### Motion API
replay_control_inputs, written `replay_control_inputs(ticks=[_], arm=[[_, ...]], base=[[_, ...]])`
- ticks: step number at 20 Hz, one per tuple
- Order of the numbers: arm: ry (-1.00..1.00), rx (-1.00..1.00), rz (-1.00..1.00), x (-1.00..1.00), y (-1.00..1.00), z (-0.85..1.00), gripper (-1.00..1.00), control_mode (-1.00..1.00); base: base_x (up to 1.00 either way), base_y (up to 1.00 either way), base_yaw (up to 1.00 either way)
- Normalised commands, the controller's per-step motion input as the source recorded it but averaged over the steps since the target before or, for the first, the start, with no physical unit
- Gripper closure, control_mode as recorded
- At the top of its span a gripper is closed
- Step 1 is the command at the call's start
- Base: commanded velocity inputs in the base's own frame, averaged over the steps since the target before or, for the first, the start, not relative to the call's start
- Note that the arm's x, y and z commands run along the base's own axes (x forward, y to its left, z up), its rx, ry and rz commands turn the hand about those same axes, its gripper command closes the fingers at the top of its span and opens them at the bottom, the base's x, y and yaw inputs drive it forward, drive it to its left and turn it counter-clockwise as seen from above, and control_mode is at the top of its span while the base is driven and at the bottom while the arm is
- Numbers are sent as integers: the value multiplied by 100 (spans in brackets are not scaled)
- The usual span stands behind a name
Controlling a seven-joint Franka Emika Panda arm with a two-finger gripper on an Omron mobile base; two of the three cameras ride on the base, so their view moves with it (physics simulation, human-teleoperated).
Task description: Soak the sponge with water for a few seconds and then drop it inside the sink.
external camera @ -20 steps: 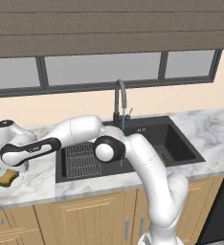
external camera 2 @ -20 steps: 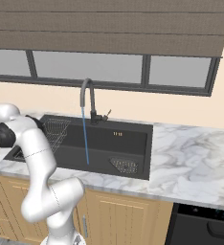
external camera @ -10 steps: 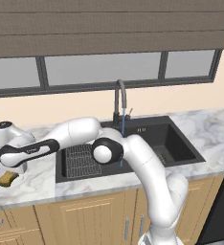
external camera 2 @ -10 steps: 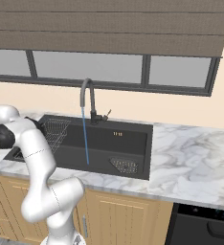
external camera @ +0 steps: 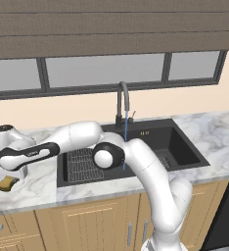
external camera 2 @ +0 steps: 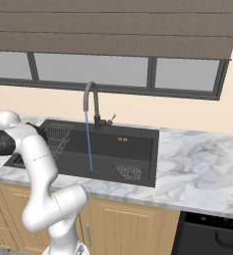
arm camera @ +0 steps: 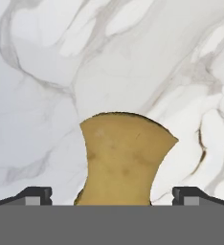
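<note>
The mustard-yellow sponge [external camera: 8, 183] lies flat on the marble counter, far to the left of the black sink [external camera: 182, 147]. My gripper [external camera: 3, 175] hangs right over it, open. In the hand view the sponge [arm camera: 123, 158] sits between my two fingertips [arm camera: 35, 195], and my gripper [arm camera: 113, 197] straddles it without touching it. A thin blue stream of water [external camera: 125, 142] falls from the dark gooseneck faucet [external camera: 122, 100] into the basin. The right base view also has the sink [external camera 2: 136, 149], the water [external camera 2: 88, 144] and the faucet [external camera 2: 91, 99].
A wire grid rack [external camera: 82, 164] lies in the sink's left half, and a mesh strainer [external camera 2: 129, 172] sits near its front right. Marble counter [external camera 2: 198, 164] stretches to the right of the sink. A window and blinds run along the wall behind.
The hand has eased slightly lower over the sponge. Its jaws stay equally wide, the sponge has not moved, and the water keeps running.
</note>
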Motion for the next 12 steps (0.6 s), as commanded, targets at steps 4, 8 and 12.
replay_control_inputs(ticks=[4,8,12], arm=[[0,0,0,0,0,-13,-100,-100],[0,0,0,0,0,-17,-100,-100],[0,0,0,0,1,-13,-100,-100]], base=[[0,0,0],[0,0,0],[0,0,0]])
